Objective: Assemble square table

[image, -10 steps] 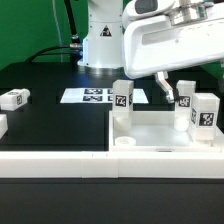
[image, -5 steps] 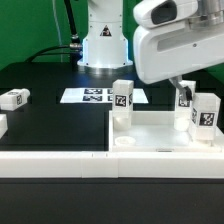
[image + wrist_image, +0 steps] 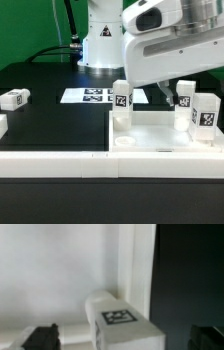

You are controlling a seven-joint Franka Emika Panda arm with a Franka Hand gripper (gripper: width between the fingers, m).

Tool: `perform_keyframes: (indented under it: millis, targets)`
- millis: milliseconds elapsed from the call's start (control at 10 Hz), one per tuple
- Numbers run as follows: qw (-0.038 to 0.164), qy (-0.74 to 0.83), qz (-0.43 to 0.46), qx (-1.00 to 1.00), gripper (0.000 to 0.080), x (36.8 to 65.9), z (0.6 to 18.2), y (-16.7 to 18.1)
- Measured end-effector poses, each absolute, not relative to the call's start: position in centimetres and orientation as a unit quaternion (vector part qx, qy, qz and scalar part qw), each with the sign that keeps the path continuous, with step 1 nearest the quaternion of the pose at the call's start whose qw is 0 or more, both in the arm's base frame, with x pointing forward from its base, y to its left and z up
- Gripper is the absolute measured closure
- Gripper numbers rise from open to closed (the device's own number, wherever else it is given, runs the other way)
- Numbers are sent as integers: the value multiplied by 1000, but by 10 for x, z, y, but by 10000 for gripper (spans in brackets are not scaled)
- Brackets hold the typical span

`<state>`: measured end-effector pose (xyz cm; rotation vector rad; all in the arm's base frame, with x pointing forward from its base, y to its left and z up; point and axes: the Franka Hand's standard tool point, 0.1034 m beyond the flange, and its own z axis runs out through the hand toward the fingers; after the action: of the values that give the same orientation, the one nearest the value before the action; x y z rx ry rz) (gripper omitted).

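Gripper (image 3: pixel 124 338), jaws spread, straddles an upright leg (image 3: pixel 118 317) at the tabletop (image 3: pixel 155 130) edge. Probable step: grasping the leg. Next: descend, centre, close.

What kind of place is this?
Probably a robotics lab bench: a robot arm over a black table, a marker board lying flat, and white tagged legs standing on a square table top.

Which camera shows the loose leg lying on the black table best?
The exterior view: the loose leg lies in full sight at that view's left, apart from the tabletop. The wrist view misses it, showing only a different tagged leg close up.
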<state>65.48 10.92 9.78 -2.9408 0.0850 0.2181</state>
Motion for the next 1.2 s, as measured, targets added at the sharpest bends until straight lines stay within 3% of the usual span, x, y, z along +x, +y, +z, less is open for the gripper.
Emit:
perform_keyframes:
  millis: [100, 600, 1000, 1200]
  targets:
    - [87, 15, 69, -994, 150, 658, 98, 116]
    - [88, 16, 69, -994, 150, 658, 97, 115]
    - [70, 25, 15, -997, 150, 672, 97, 108]
    - [70, 26, 10, -997, 150, 671, 87, 109]
